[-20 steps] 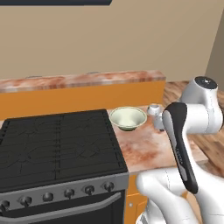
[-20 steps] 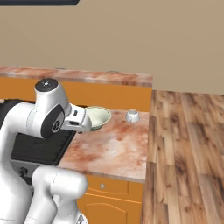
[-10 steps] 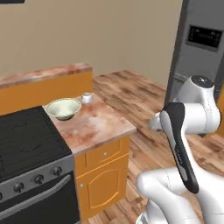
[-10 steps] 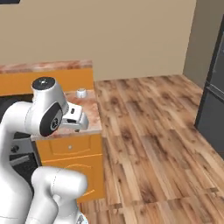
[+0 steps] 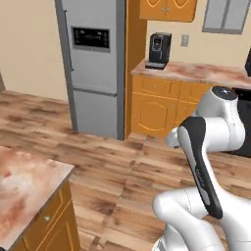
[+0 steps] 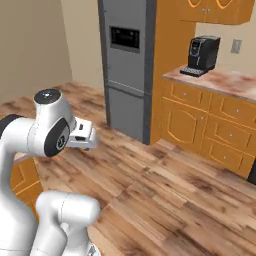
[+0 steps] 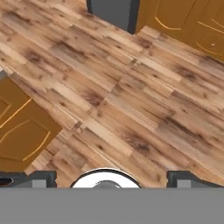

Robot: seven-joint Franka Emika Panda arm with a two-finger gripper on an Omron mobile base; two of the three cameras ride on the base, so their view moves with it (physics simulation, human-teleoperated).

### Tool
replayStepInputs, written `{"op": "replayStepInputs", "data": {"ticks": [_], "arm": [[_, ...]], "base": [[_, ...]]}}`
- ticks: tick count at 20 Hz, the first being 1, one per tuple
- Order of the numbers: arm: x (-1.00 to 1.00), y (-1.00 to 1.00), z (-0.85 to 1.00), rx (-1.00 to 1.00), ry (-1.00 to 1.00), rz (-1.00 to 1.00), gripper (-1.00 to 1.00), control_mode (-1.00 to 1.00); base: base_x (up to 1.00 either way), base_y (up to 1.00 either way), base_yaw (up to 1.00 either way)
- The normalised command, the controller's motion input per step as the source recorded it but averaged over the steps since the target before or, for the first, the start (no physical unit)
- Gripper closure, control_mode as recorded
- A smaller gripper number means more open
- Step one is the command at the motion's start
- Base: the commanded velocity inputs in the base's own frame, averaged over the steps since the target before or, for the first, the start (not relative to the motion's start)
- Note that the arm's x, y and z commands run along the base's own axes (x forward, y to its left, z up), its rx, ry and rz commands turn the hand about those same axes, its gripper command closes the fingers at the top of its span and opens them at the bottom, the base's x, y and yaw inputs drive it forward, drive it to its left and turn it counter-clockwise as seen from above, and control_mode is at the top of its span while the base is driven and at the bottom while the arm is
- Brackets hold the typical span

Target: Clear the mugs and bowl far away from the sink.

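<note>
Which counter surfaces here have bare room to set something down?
The marble counter corner at lower left is bare. The far counter is free right of the coffee machine; its left end beside the fridge is taken.

Even, diffuse light with no visible source; all three views are moderately bright. The fridge (image 5: pixel 95 63) reads as flat grey without glare. The wooden floor (image 7: pixel 131 100) below the hand carries only faint, soft shadows. The whole rendering is slightly soft, with blurred edges on the cabinets (image 6: pixel 210 125) and coffee machine (image 6: pixel 202 54). The arm's (image 5: pixel 206 166) white shell shows gentle shading. Straight lines stay straight toward the edges.
</note>
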Motion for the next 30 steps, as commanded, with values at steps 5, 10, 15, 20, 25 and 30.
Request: {"op": "replayStepInputs", "data": {"ticks": [5,10,15,20,25,30], "arm": [[0.00,0.00,0.00,0.00,0.00,0.00,-1.00,1.00],[0.00,0.00,0.00,0.00,0.00,0.00,-1.00,1.00],[0.00,0.00,0.00,0.00,0.00,0.00,-1.00,1.00],[0.00,0.00,0.00,0.00,0.00,0.00,-1.00,1.00],[0.00,0.00,0.00,0.00,0.00,0.00,-1.00,1.00],[0.00,0.00,0.00,0.00,0.00,0.00,-1.00,1.00]], "base": [[0.00,0.00,-1.00],[0.00,0.00,-1.00],[0.00,-0.03,-0.96],[0.32,0.08,-0.82],[0.55,0.67,-0.73],[0.62,0.78,-0.65]]}}
